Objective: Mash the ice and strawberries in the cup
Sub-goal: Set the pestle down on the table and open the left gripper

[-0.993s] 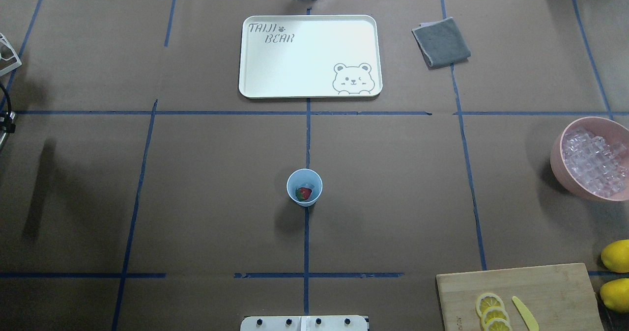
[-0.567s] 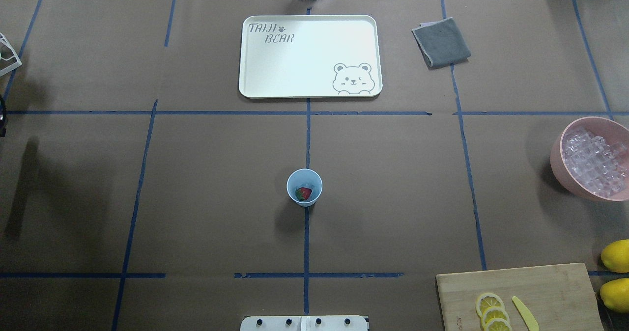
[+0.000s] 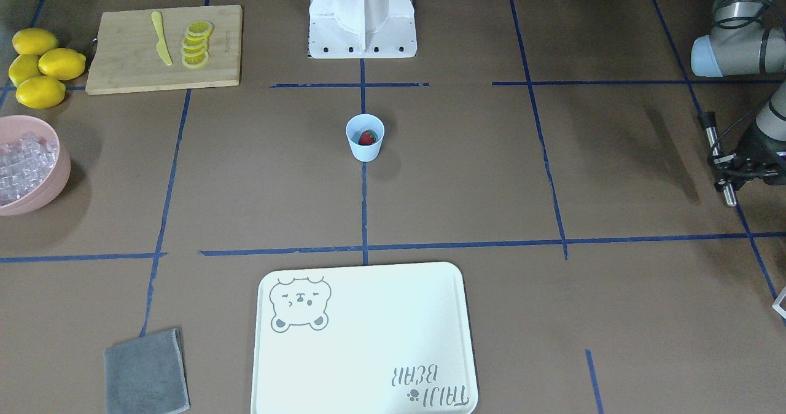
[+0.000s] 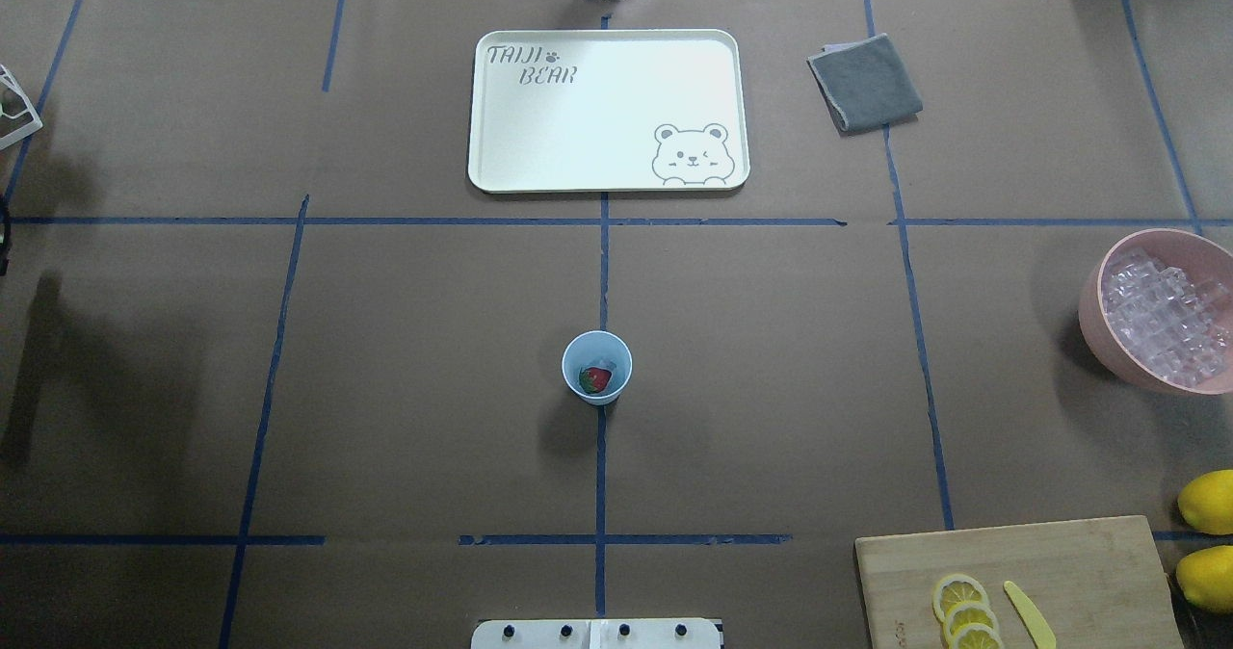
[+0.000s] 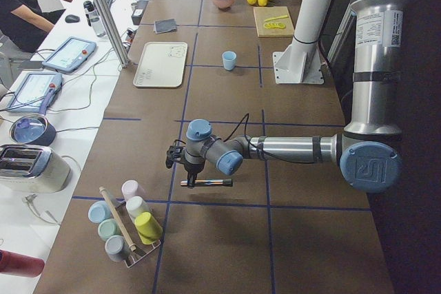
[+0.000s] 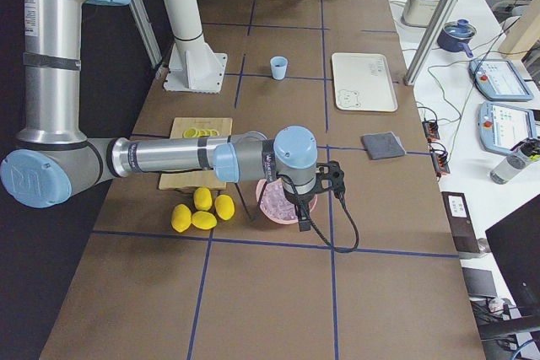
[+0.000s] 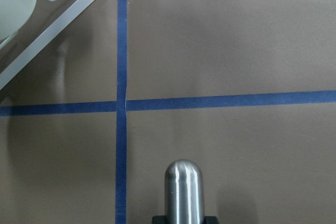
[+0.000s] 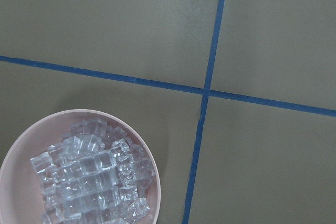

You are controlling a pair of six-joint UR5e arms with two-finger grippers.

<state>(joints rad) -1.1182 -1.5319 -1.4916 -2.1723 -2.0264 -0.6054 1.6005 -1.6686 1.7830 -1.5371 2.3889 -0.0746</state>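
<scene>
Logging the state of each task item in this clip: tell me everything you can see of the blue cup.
The cup is a small pale blue tumbler, plastic by its look, tapered toward the base, with no handle. It stands upright and uncovered on the brown table cover, right on the central blue tape line, near the table's middle. Inside lie a red strawberry with a green top and a pale glassy piece, likely ice. Nothing else touches it.
</scene>
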